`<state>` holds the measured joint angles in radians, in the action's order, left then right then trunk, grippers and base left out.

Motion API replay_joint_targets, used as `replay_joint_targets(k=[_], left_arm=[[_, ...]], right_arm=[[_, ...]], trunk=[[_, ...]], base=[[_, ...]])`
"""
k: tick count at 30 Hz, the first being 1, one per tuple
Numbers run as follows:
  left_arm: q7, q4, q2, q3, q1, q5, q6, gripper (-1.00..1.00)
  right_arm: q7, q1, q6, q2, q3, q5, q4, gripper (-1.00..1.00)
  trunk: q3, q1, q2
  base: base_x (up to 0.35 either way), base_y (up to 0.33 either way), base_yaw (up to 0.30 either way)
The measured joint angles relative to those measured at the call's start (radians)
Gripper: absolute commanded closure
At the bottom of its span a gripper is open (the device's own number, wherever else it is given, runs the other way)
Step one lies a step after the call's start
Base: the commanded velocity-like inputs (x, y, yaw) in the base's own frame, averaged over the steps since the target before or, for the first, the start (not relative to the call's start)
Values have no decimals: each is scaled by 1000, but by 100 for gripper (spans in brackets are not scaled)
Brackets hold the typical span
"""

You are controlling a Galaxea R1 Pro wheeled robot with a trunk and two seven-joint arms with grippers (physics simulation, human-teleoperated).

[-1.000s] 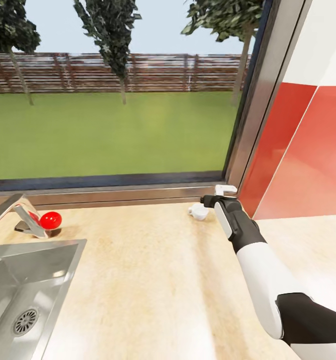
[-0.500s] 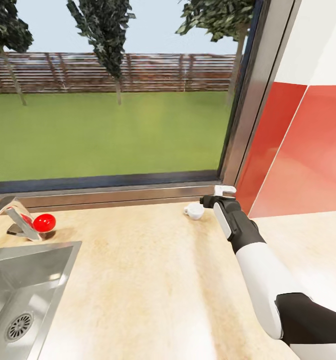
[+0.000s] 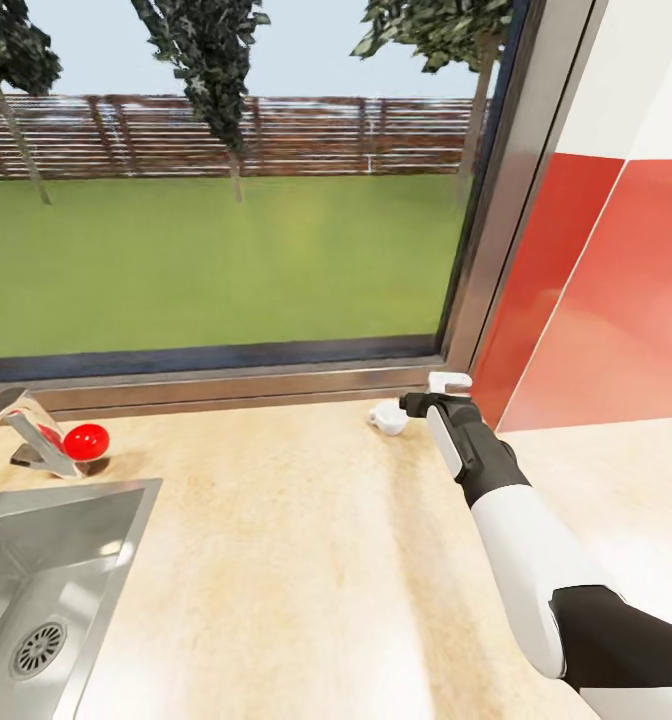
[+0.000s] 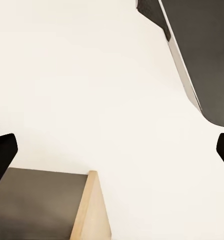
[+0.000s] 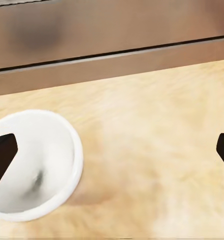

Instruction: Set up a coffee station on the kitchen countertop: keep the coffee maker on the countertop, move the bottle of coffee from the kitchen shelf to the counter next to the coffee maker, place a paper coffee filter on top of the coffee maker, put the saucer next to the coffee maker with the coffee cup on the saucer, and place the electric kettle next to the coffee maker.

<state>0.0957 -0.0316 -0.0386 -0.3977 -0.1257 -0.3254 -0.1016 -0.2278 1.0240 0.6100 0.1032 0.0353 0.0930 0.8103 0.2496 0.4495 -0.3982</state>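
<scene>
A small white coffee cup (image 3: 388, 419) rests on the light-wood kitchen countertop (image 3: 296, 560), close to the window sill, with its handle on the left. My right gripper (image 3: 431, 394) hovers just to its right, near the window's corner. The right wrist view looks into the coffee cup (image 5: 32, 165), which lies beside one dark fingertip rather than between the two. The right gripper (image 5: 112, 155) is open and empty over the bare kitchen countertop (image 5: 157, 165). My left gripper (image 4: 112, 150) is also open and empty, its dark tips spread wide against a pale surface.
A steel sink (image 3: 36, 570) is set into the counter at the left, with a faucet (image 3: 26, 430) and a red knob (image 3: 84, 440). A metal window frame (image 3: 226, 385) runs behind the counter. A red wall panel (image 3: 596, 320) stands at the right.
The whole picture has slid a little left, so the camera has moved. My right gripper holds about the same place beside the cup.
</scene>
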Motion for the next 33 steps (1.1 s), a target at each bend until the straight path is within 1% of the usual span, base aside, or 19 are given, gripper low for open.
replay_joint_targets(k=[5, 7, 12, 23, 33], left_arm=[[0, 0, 0, 0, 0, 0, 0, -100], [0, 0, 0, 0, 0, 0, 0, -100], [0, 0, 0, 0, 0, 0, 0, -100], [0, 0, 0, 0, 0, 0, 0, -100], [0, 0, 0, 0, 0, 0, 0, -100]], right_arm=[[0, 0, -3, 0, 1, 1, -55, -100], [0, 0, -3, 0, 1, 1, -60, -100], [0, 0, -3, 0, 1, 1, -60, -100], [0, 0, -3, 0, 2, 1, -59, -100], [-1, 0, -3, 2, 3, 1, -58, -100]], trunk=[[8, 0, 0], [11, 0, 0], [18, 0, 0], [21, 0, 0], [36, 0, 0]], base=[[0, 0, 0], [0, 0, 0], [0, 0, 0], [0, 0, 0], [0, 0, 0]])
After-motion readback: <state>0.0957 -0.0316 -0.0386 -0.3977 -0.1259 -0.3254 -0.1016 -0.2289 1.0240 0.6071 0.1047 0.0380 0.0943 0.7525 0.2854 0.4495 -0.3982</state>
